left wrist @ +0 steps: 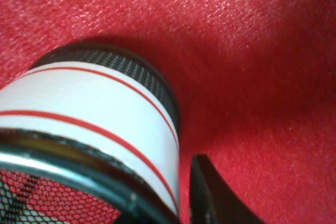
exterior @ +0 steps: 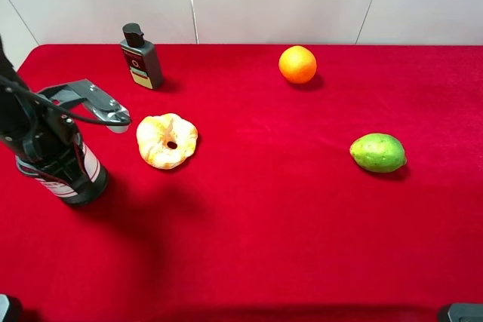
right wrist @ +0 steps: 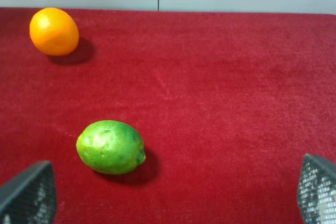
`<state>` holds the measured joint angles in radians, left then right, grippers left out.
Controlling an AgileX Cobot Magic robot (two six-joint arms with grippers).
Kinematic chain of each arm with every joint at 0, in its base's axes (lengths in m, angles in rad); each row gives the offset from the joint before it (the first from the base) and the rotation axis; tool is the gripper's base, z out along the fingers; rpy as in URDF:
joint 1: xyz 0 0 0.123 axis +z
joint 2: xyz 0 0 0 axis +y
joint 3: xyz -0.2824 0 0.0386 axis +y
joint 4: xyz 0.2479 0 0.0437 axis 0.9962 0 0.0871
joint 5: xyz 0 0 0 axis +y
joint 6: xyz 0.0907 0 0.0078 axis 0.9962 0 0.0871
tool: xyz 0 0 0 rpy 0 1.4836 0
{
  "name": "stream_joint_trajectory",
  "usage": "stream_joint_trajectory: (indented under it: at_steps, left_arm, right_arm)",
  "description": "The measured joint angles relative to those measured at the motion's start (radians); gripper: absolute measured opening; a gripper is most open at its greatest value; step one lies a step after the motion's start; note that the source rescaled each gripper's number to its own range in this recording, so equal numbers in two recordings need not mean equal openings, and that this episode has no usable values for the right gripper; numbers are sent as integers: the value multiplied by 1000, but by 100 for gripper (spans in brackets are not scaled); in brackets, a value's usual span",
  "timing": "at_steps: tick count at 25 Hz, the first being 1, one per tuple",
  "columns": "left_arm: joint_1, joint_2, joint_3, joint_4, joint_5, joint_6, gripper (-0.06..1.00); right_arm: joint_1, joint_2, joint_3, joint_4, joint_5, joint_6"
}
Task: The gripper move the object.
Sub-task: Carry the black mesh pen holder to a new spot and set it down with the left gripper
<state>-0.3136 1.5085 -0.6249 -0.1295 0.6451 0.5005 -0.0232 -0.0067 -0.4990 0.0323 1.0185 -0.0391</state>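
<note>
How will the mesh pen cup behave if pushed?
Probably light: the pen cup is open wire mesh. Taller than wide, it may tip on the red cloth rather than slide; toppled, its round wall would likely roll.

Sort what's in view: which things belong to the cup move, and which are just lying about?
In the job: left gripper, black mesh pen cup.
Lying about: dark capped bottle, orange, lime, peeled citrus fruit, right gripper, open.

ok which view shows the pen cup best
The left wrist view: the pen cup is close, showing white band, red lines and mesh rim, though cropped. Exterior high shows it small, its top hidden by the left arm. The right wrist view misses it.
</note>
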Motion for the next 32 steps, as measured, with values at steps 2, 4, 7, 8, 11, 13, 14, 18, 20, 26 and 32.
stream_joint_trajectory:
  at_steps: [2,4,7,8,11,13,14,18,20,26,32]
  left_arm:
    - [0,-25,0,0,13,0,0]
    - [0,-52,0,0,33,-3,0]
    - [0,-98,0,9,74,-40,0]
    - [0,-114,0,15,83,-56,0]
    - [0,-147,-15,24,122,-91,0]
    - [0,-162,-38,25,158,-110,0]
    - [0,-165,-54,25,177,-118,0]
    - [0,-165,-118,25,262,-143,0]
    - [0,-165,-152,26,296,-157,0]
    - [-3,-164,-250,23,375,-200,0]
    - [-77,-164,-317,23,396,-218,0]
  right_arm:
    - [0,0,0,0,0,0]
    - [0,0,0,0,0,0]
    - [0,0,0,0,0,0]
    - [0,0,0,0,0,0]
    - [0,0,0,0,0,0]
    - [0,0,0,0,0,0]
    - [0,0,0,0,0,0]
    - [0,0,0,0,0,0]
    - [0,0,0,0,0,0]
    - [0,0,0,0,0,0]
    - [0,0,0,0,0,0]
